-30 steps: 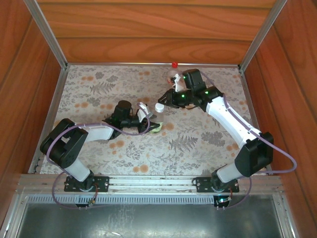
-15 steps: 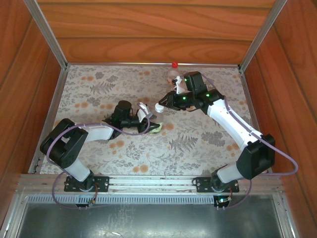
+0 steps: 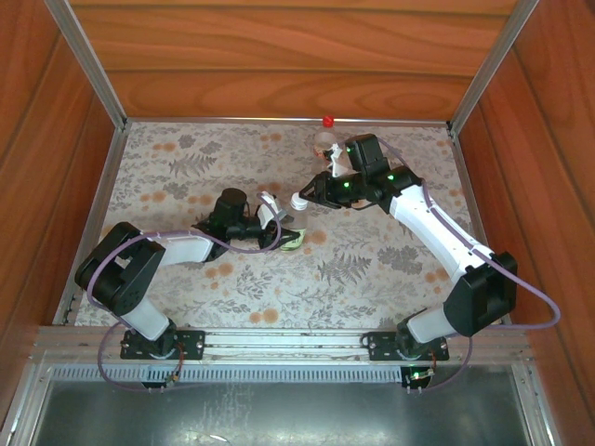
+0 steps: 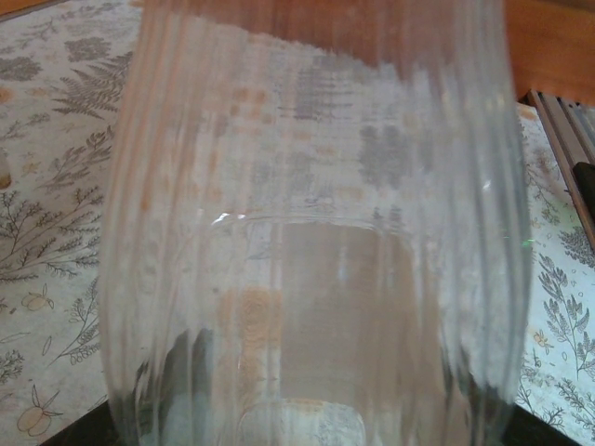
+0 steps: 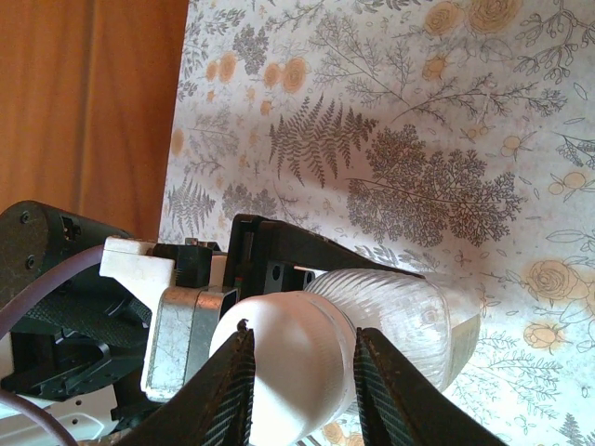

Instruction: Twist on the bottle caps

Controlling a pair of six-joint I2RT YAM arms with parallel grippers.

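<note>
Spreading across the floor of a wood-walled enclosure, the table (image 3: pixel 186 167) wears a print of ferns and orange flowers. The left arm (image 3: pixel 158 251) reaches in from the near left corner toward the middle of the table, and the right arm (image 3: pixel 437 228) bends in from the near right corner to meet it there. The left gripper (image 3: pixel 282 223) is closed on the green bottle (image 5: pixel 390 311), which is held upright near the middle of the table with its neck up. In the left wrist view its clear ribbed wall sits right against the lens. The other bottle (image 3: pixel 323 145) is just behind the right arm's wrist, near the far edge and a little right of centre. The red cap (image 3: pixel 327 121) is at its far end, right at that edge; whether it is screwed down cannot be told. The white cap (image 5: pixel 288 353) sits on the neck of the green bottle. The right gripper (image 5: pixel 302 386) has its two ridged black fingers (image 5: pixel 232 390) standing close on either side of that cap. Whether they pinch it or merely flank it cannot be told.
</note>
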